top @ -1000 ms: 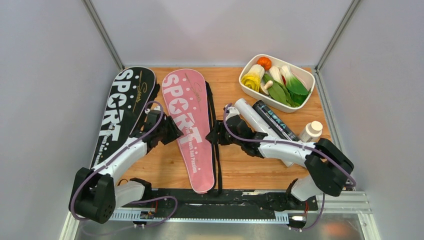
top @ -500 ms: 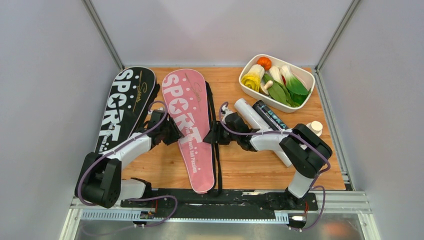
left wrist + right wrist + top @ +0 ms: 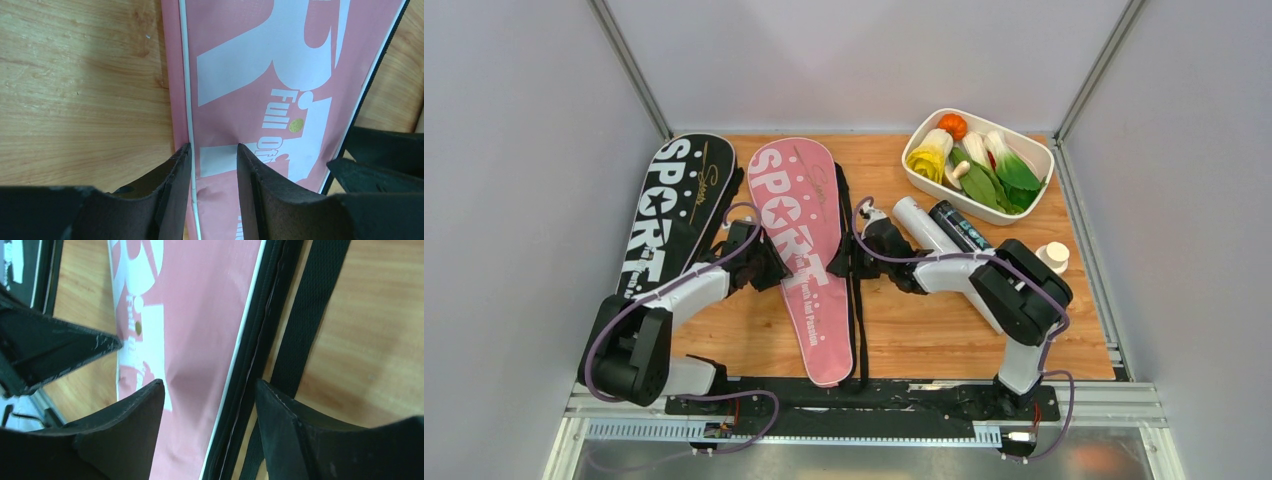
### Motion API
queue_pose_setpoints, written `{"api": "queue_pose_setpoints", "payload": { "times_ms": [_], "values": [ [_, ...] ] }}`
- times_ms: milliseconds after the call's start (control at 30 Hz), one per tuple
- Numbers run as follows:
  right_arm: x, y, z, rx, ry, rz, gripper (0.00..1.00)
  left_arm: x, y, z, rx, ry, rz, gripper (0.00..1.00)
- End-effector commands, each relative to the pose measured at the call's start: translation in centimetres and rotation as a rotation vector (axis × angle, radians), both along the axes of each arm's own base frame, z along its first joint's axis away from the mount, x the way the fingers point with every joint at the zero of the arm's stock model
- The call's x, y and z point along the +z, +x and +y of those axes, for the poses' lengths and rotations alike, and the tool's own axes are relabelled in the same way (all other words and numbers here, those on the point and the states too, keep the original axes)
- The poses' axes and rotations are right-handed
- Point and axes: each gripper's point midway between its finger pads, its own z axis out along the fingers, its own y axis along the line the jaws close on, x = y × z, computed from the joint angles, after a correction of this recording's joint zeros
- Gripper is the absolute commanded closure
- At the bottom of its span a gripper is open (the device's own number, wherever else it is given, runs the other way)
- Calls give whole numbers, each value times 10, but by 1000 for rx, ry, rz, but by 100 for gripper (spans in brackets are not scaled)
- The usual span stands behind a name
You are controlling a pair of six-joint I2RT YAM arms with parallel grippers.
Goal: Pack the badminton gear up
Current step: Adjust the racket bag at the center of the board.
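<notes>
Grippers set at opposite long edges of pink cover (image 3: 802,255), midway along its length; placed so, presumably, to work both edges of the same cover at once. Left gripper (image 3: 214,160) part open, one finger outside the white piping of the near edge, the other on the pink fabric; fabric puckered between them, edge straddled but no firm pinch evident. Right gripper (image 3: 210,400) wider open, straddling the black zipper edge and the black strap (image 3: 310,305) just beyond it; nothing clamped. Black cover (image 3: 669,215) flat on the surface (image 3: 924,340) behind the left gripper; white tube (image 3: 921,222) and black tube (image 3: 962,228) side by side behind the right gripper, not yet packed. Compared with a second ago: right elbow swung inward and raised, right gripper shifted nearer the cover edge and opened further; left gripper narrowed slightly, left arm drawn in; cover itself unmoved.
</notes>
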Motion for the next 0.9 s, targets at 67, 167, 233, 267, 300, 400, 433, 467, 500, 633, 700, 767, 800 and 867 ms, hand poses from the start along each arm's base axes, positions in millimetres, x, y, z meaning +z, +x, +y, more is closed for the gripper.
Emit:
{"api": "queue_pose_setpoints", "payload": {
  "times_ms": [67, 167, 233, 267, 300, 400, 433, 467, 500, 633, 700, 767, 800, 867],
  "values": [
    [-23, 21, 4, -8, -103, -35, 29, -3, 4, -3, 6, -22, 3, 54],
    [-33, 20, 4, -11, -131, -28, 29, -5, 3, -3, 10, -23, 6, 54],
    [-36, 17, 4, -9, -143, -25, 28, -5, 4, -2, 12, -21, 4, 54],
    [-37, 16, 5, -6, -148, -20, 28, -6, 4, -2, 13, -19, 5, 54],
    [-37, 15, 6, -1, -146, -16, 29, -6, 4, -2, 12, -18, 7, 54],
    [-31, 10, 16, 38, -86, -4, 36, -9, 3, -2, 12, -16, 17, 54],
    [-29, 7, 18, 54, -53, 1, 43, -10, 3, -2, 11, -16, 18, 54],
    [-22, 6, 21, 65, -9, -2, 50, -10, 2, -3, 10, -18, 21, 54],
    [-16, 4, 23, 75, 39, -5, 57, -11, 1, -3, 10, -19, 24, 54],
    [17, 6, 24, 92, 220, -46, 93, -14, -1, -5, 14, -39, 25, 54],
    [29, 9, 22, 90, 239, -76, 100, -12, -2, -7, 9, -56, 19, 54],
    [42, 11, 19, 101, 214, -118, 100, -6, -1, -7, 6, -58, 10, 54],
    [49, 11, 18, 108, 188, -143, 100, 1, 2, -5, 7, -45, -12, 53],
    [63, 16, 11, 110, 100, -229, 100, 19, 9, 2, 17, -4, -51, 51]
  ]
}}
